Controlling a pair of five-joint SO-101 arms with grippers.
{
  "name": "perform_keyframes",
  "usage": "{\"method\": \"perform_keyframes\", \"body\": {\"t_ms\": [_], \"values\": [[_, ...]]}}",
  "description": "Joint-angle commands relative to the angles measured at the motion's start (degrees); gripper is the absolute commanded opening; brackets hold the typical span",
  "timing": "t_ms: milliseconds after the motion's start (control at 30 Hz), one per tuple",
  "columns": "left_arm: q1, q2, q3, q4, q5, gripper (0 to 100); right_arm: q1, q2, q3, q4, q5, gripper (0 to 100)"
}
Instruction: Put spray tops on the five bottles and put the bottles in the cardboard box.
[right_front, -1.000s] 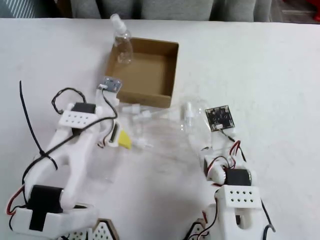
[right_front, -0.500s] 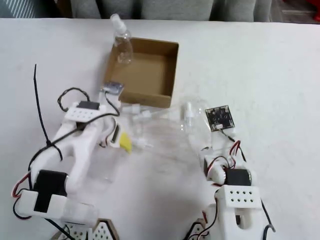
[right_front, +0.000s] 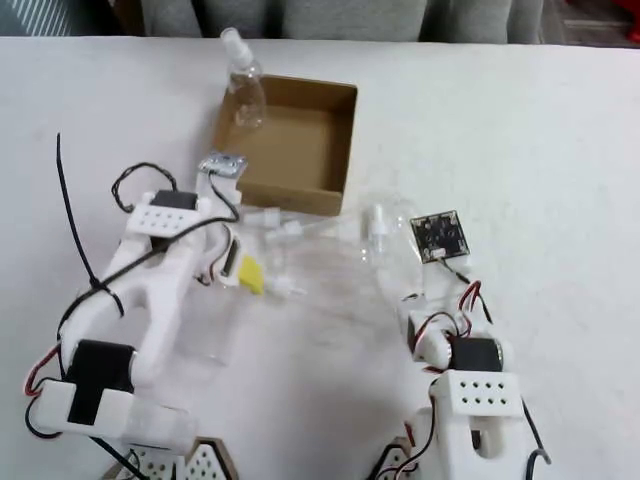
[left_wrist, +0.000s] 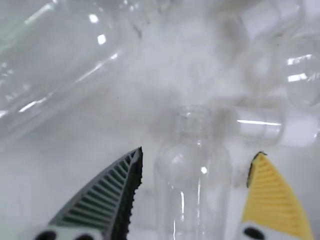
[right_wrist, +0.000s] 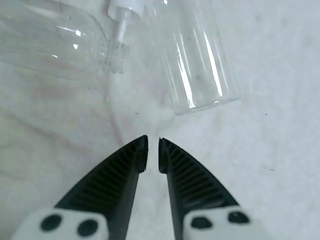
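No legible text, label, number or sign to call out. Checking the clear bottles (right_wrist: 195, 55) and the cardboard box (right_front: 347, 150): plain, unprinted faces. On the camera board (right_front: 440, 234), markings too small to read.

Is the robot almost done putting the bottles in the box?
Not nearly. One capped bottle lies across the far corner of the cardboard box. The left tool is open around an uncapped bottle, not gripping it. The right tool is shut and empty. Other clear bottles and loose spray tops lie on the table in front of the box.
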Motion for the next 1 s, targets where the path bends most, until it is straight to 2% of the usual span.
{"method": "perform_keyframes", "body": {"t_ms": [0, 100, 200, 300, 633, 767, 967], "values": [[-0.1, 0.1, -2.7, 0.3, -0.1, 21, 0.2, -0.4, -0.4, -0.9, 0.5, 1.8], [-0.1, 0.1, -2.9, -2.0, -0.4, 2, 0.2, -0.4, -0.4, -0.9, 0.5, 1.8], [-0.2, 0.0, -2.7, -2.4, -0.1, 5, 0.2, -0.4, -0.4, -0.9, 0.5, 1.8], [-0.2, -0.3, -3.3, -1.3, -0.2, 2, 0.2, -0.3, -0.4, -0.9, 0.5, 1.8], [-0.9, -6.0, -3.3, 0.3, -0.4, 2, 0.2, -0.2, -0.4, -0.9, 0.5, 1.8], [-5.7, -12.7, -6.9, 5.9, -2.3, 2, 0.2, -0.1, -0.4, -0.9, 0.5, 1.8], [-21.6, -24.5, -11.3, 16.8, -7.8, 2, 0.2, -0.1, -0.4, -0.9, 0.5, 1.8]]}}
